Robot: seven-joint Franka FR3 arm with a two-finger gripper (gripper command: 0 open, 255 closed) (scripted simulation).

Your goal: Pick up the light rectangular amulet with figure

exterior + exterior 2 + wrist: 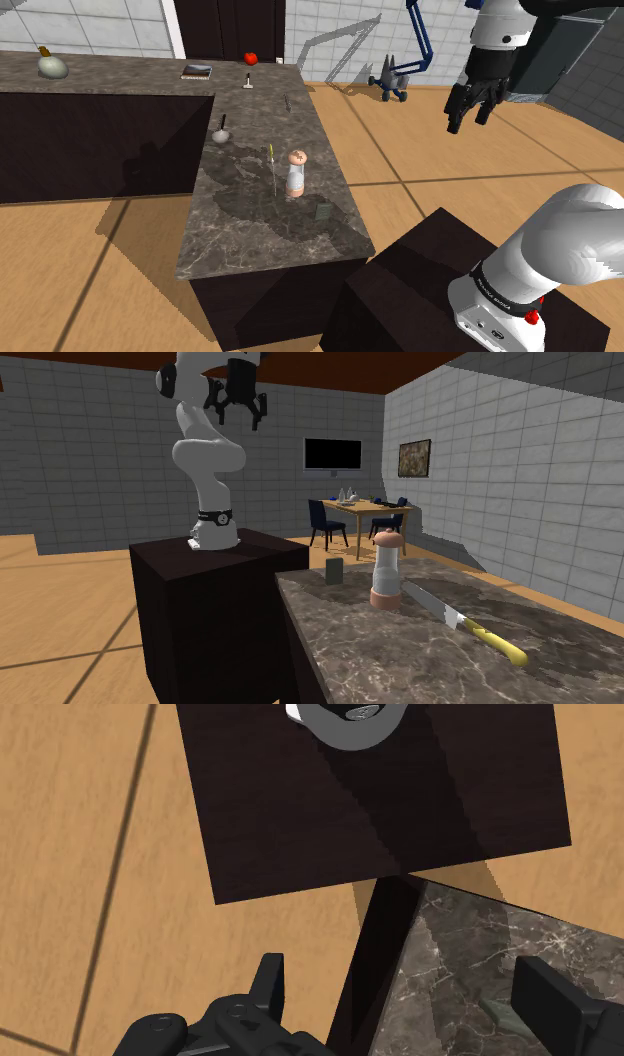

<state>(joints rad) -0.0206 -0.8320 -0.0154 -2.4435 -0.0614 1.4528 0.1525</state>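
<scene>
Shoulder view: gripper (pixel 470 108) hangs high with fingers apart. The amulet (pixel 323 212) sits near the shaker (pixel 297 173) on the counter (pixel 240 240).
Second exterior view: amulet upright, dull grey slab, figure unreadable.
Wrist view: stand (pixel 300 804) top below.

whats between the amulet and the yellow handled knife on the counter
A pale shaker with a pinkish base stands between the small grey amulet and the knife, seen plainly in the second exterior view.
</scene>
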